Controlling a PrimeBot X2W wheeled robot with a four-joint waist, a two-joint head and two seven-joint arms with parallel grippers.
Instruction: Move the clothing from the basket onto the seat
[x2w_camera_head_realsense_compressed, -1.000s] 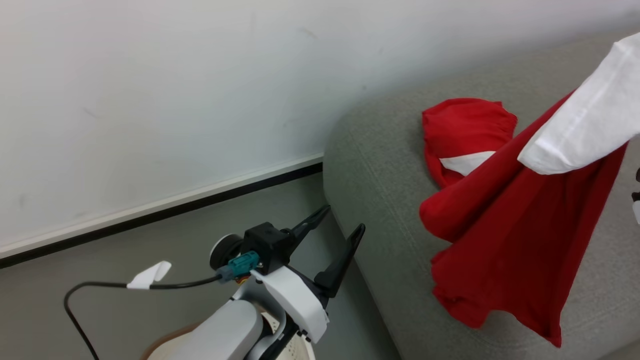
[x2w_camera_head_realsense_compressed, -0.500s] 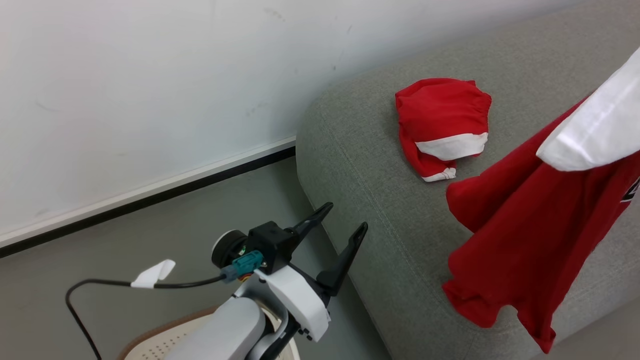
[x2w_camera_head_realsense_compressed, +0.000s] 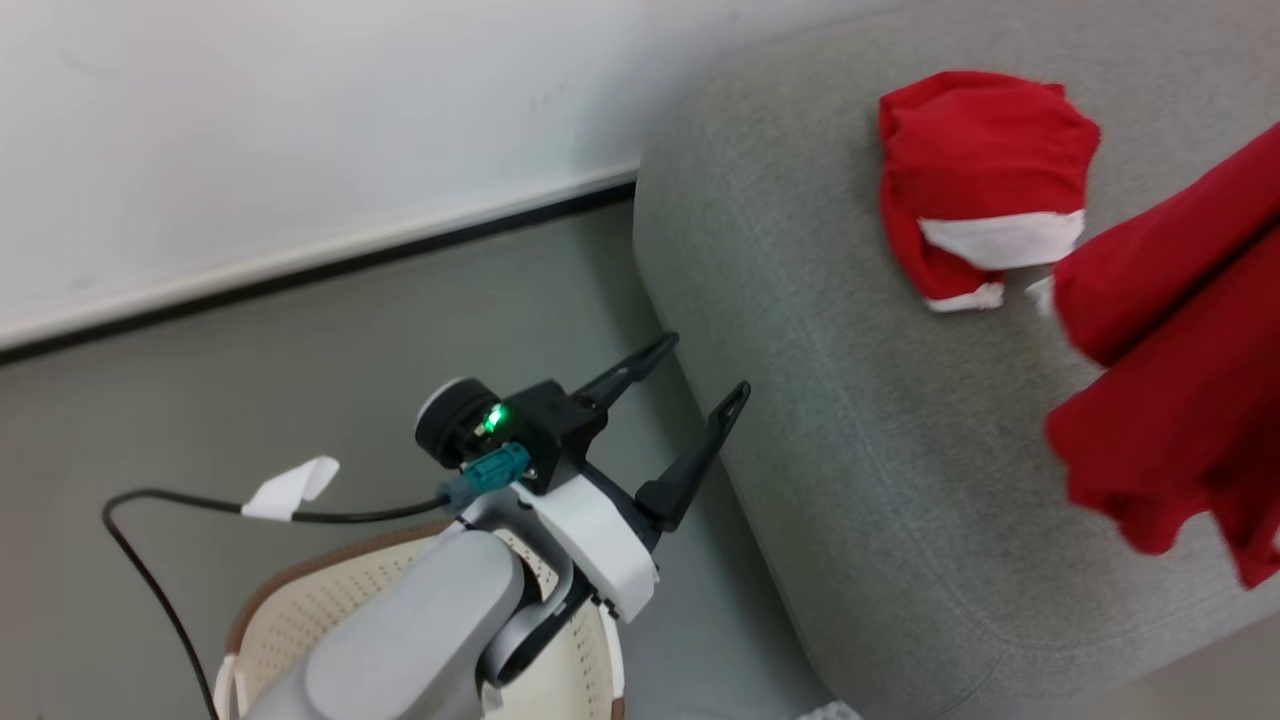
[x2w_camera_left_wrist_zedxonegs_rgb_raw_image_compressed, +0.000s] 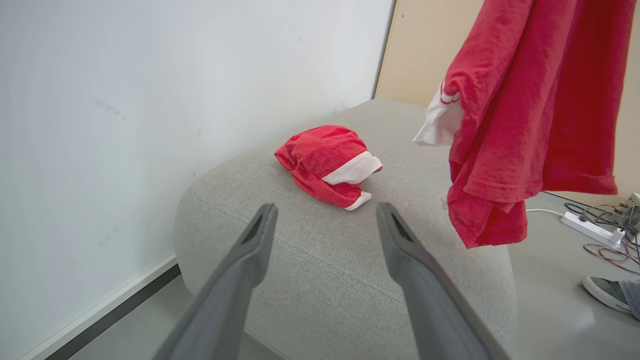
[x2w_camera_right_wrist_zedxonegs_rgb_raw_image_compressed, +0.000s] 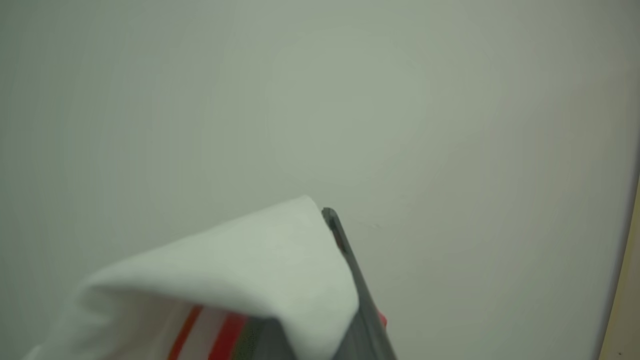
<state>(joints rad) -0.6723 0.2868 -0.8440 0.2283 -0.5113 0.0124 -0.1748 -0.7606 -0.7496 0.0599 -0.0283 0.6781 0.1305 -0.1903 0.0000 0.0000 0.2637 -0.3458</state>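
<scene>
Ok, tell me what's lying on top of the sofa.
A crumpled red garment with a white panel lies on the sofa. A second red garment hangs over it; whether it touches is unclear. The upholstery under the crumpled one is hidden.

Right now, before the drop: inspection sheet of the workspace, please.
Surface: seat, grey fabric, one garment on it.
Job's things: crumpled garment lies on the seat; hanging garment dangles above the seat's edge, contact cannot be told; basket on the floor, inside partly hidden by the left arm.
Clutter: a person's shoe on the floor.
Grippers: left gripper open, holding nothing; right gripper shut on the hanging garment's white fabric.
Cables: black cable with white tag at the left wrist; power strip with loose wires.
Surroundings: white wall, grey floor.
</scene>
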